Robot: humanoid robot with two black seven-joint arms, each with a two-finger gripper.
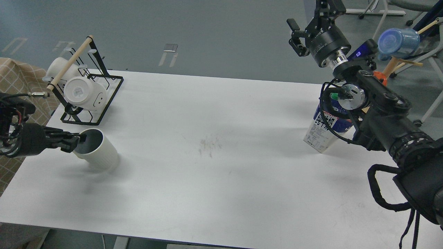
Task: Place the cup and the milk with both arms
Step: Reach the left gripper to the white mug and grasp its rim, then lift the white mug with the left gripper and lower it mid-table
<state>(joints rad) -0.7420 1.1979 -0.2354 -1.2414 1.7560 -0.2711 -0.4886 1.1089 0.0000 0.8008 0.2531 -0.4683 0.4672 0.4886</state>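
Observation:
The cup [100, 154], an off-white ribbed mug with a dark inside, is at the table's left front, tilted with its mouth toward my left arm. My left gripper [77, 139] is shut on its near rim, one finger inside the mouth. The milk [322, 133], a blue and white carton with a green cap [333, 95], stands at the table's right side, partly hidden behind my right arm. My right gripper [311, 20] is open and empty, raised high above and behind the carton, apart from it.
A black wire rack [104, 103] with a wooden rod holds smooth white cups [83, 91] at the back left corner. A blue plastic cup [398, 41] hangs on a wooden stand beyond the table's right edge. The white table [214, 173] spreads between the arms.

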